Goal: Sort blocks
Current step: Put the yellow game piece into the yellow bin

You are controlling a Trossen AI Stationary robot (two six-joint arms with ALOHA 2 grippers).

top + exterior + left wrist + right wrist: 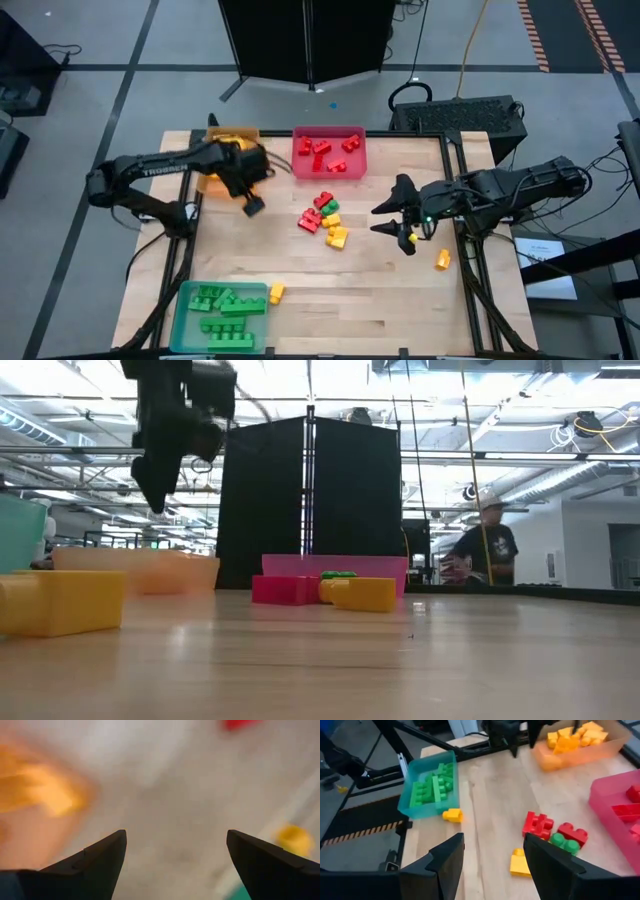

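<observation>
The jaws of the left gripper (252,204) stand wide apart with nothing between them, above the bare wood just beside the orange tray (214,183). In its own wrist view the two dark fingers (95,862) frame only a blurred table, an orange smear and a yellow blob too soft to name. The right gripper (392,218) also has its jaws parted and empty, raised over the table to the right of the loose pile.

The blocks (323,216) lie partly sorted. Red ones sit in the red tray (357,165), green ones in the teal tray (183,310) and yellow ones in the orange tray, though the left arm covers much of that tray from above. A small mixed pile of red, green and yellow pieces stays on the middle of the table (330,290). One yellow block (276,293) rests just beside the teal tray, and another (442,260) lies near the right edge.

A person (489,546) stands in the room behind, cut off at the waist by the table's far edge.
</observation>
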